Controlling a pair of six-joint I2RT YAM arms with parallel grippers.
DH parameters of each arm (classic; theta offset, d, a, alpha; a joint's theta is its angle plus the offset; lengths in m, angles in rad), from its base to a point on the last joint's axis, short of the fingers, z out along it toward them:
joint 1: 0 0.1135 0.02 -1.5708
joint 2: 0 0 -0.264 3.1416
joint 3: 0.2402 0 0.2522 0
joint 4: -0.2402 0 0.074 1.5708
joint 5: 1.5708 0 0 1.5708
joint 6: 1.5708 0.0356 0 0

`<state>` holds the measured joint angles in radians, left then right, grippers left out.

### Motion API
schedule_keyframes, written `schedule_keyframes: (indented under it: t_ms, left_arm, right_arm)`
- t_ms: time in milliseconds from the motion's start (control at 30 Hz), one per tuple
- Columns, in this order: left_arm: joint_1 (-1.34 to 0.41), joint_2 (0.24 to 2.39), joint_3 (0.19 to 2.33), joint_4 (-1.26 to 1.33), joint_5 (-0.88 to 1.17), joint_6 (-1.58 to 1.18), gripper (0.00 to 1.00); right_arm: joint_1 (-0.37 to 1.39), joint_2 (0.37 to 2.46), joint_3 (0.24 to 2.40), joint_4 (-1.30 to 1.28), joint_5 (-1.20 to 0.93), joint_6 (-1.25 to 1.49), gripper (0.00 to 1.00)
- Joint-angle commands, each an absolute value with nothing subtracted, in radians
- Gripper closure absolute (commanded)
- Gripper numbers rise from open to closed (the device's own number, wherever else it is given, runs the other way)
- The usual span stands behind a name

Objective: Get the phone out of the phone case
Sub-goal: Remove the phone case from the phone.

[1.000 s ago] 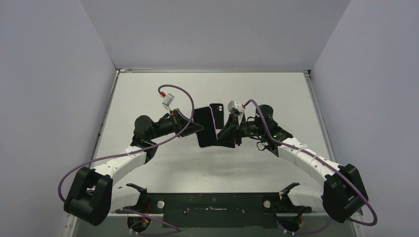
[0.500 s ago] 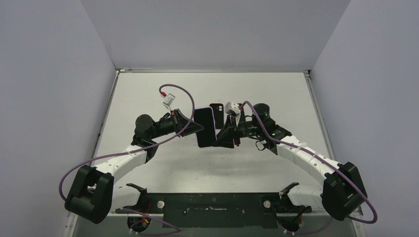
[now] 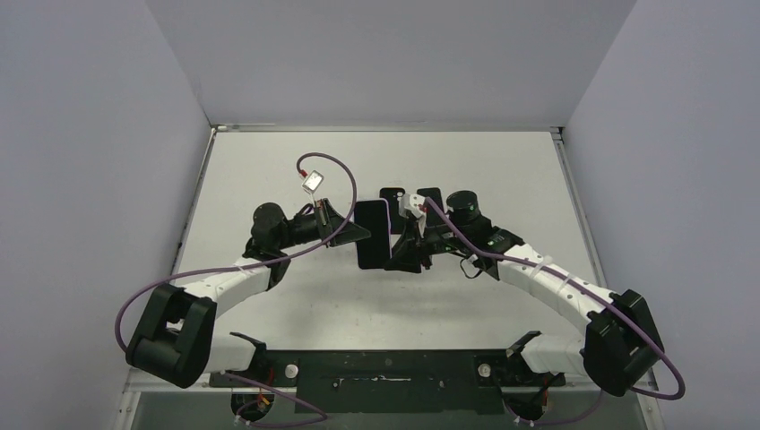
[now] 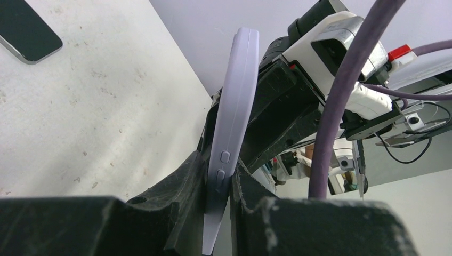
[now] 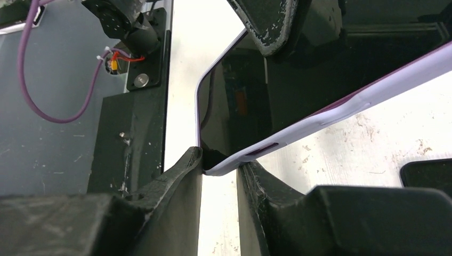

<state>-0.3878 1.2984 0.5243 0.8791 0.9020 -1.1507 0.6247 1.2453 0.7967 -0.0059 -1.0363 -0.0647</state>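
A phone with a dark screen sits in a lilac case [image 3: 372, 235], held above the middle of the table between both grippers. My left gripper [image 3: 358, 235] is shut on the case's left long edge; in the left wrist view the jaws [image 4: 218, 181] pinch the lilac edge [image 4: 237, 101] by its side buttons. My right gripper [image 3: 401, 253] is shut on the case's right lower corner; in the right wrist view the lilac corner [image 5: 226, 166] sits between the fingertips, and the phone screen [image 5: 250, 101] faces the camera.
Two other dark phones lie flat on the table behind the grippers, one [image 3: 392, 196] beside the other [image 3: 431, 194]. One shows in the left wrist view [image 4: 26, 26] and one in the right wrist view [image 5: 426, 173]. Purple cables loop over both arms.
Both arms have shifted slightly down with the cased phone still held. The right wrist moved left, uncovering the second dark phone on the table.
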Motion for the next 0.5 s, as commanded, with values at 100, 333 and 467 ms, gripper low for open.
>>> schedule_keyframes:
  t_ms: [100,333,467]
  left_arm:
    - [-0.397,1.343,0.567,0.905,0.835,-1.310,1.00]
    - [-0.390,1.375,0.582,0.892,0.862,-1.325,1.00]
    - [-0.390,1.395,0.599,0.875,0.883,-1.316,1.00]
  right_arm:
    - [0.720,1.281,0.922,0.073,-1.082,-0.304,1.00]
    - [0.750,1.298,0.959,0.071,-1.076,-0.331,1.00]
    - [0.763,1.311,0.985,0.057,-1.065,-0.338,1.00]
